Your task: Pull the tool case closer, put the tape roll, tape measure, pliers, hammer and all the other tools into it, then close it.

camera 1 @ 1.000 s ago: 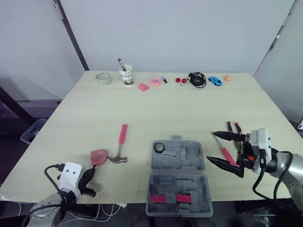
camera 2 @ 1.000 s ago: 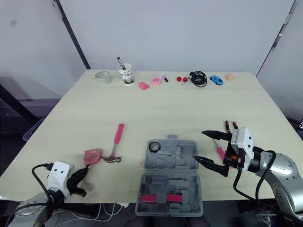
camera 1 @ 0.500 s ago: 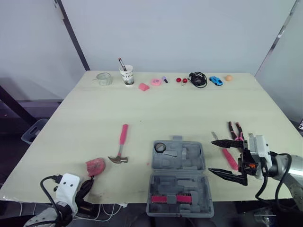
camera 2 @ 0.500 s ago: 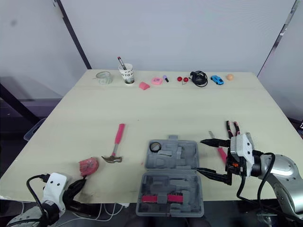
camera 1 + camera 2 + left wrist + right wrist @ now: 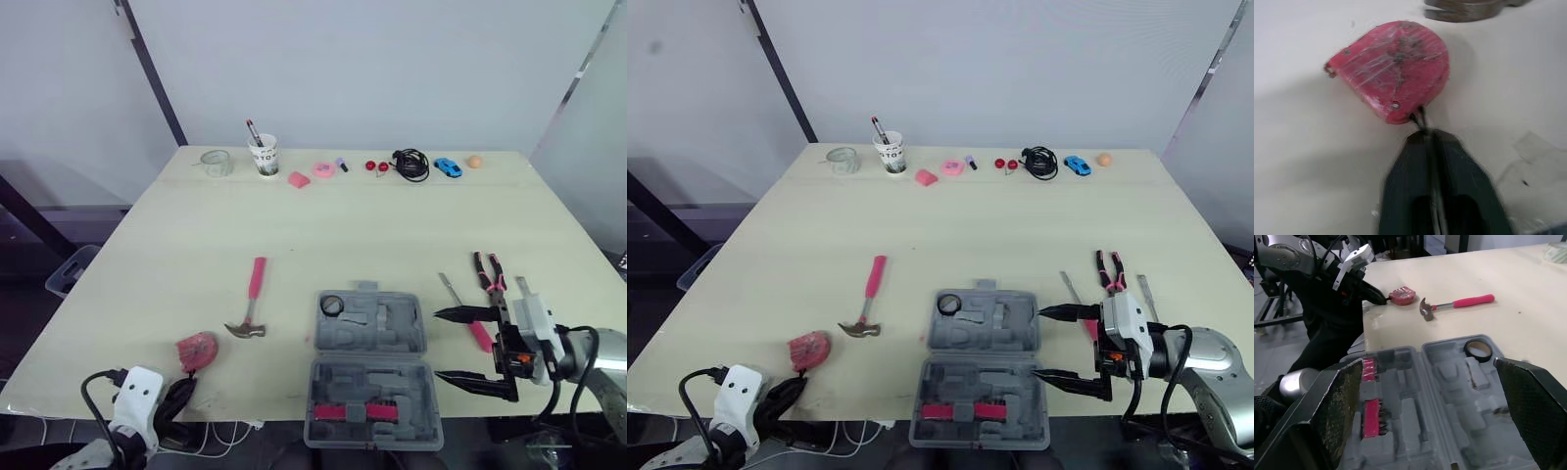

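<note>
Left wrist view had the left gripper [image 5: 1424, 134] with its jaws closed, their tips apparently pinching the short dark cord at the edge of the red tape measure [image 5: 1393, 68], which lay flat on the desk [image 5: 970, 225] near its near-left corner. The hammer [image 5: 867, 294] lay just beyond it. The tool case [image 5: 1011, 328] sat open at the near centre, already close to the near edge, with the tape roll [image 5: 948, 305] seated in its far-left pocket. The right gripper [image 5: 1038, 344] hung at the case's right side with its jaws spread wide and holding nothing. The pliers [image 5: 1108, 269] and a pink-handled screwdriver [image 5: 1070, 289] lay just to the right of the case.

The step in hand looked like moving the tape measure into the case. A cord pinch was a thin hold, so the body would likely swing once lifted. A slow, low carry rightward, passing near of the hammer head, seemed best, or a regrip across the body first. Dragging it any nearer risked tipping it off the edge. The right jaws could brace the case wall while the tape measure was lowered into a free pocket.
</note>
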